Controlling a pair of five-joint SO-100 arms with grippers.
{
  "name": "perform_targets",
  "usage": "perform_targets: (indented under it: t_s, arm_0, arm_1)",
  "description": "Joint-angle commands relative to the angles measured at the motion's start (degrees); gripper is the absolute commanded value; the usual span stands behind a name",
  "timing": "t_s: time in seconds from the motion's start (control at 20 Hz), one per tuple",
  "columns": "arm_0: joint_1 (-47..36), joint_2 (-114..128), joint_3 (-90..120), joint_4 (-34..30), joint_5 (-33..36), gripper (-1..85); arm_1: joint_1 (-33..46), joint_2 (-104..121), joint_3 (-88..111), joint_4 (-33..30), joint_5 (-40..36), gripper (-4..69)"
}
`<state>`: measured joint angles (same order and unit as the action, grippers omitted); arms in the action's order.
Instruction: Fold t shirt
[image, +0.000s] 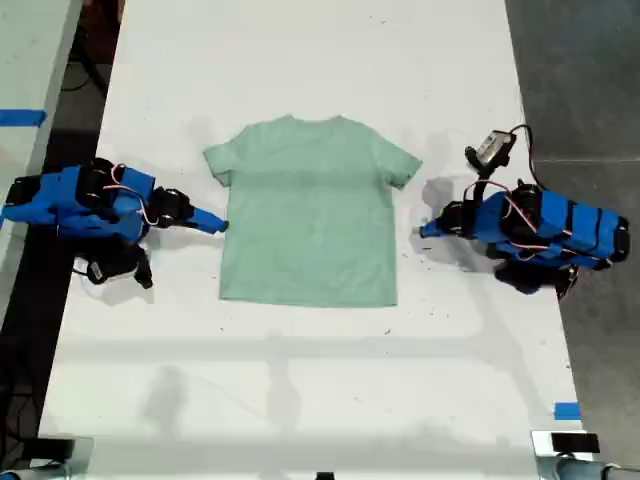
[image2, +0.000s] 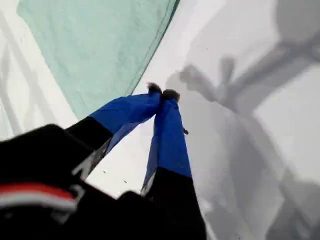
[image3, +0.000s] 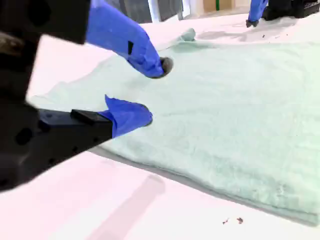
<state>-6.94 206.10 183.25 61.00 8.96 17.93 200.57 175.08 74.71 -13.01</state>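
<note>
On the white table (image: 300, 380) the t shirt (image: 310, 212) lies flat and spread open, neck away from the exterior camera, both sleeves out. My second gripper (image3: 152, 90) is at the shirt's edge below one sleeve, jaws spread, one blue tip over the cloth and the other low at the hem line (whether either touches the fabric I cannot tell). In the exterior view this gripper (image: 218, 224) meets the shirt's side. My first gripper (image2: 162, 92) is just beside the shirt's opposite side, on bare table, jaws pressed together with nothing between them; it (image: 428, 230) sits apart from the cloth.

The first wrist view catches only a slanted corner of the shirt (image2: 95, 50), and its foreground is a dark, blurred bulk of the gripper body. The second wrist view cuts the shirt (image3: 240, 115) off at the frame edge.

The table is matt white with a few dark specks near the shirt. Beyond the first arm lies grey floor (image: 580, 70).
</note>
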Motion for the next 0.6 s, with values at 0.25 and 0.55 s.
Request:
perform_targets:
  t_s: [0.25,0.55]
  arm_0:
    - [0.5,0.4,0.4,-1.4,0.4,12.0]
    - [0.5,0.4,0.4,-1.4,0.4,12.0]
  arm_1:
    - [9.1,-0.3,-6.2,1.0,-6.9,1.2]
    - [28.5,-59.3,-56.1,2.0,-27.5,20.1]
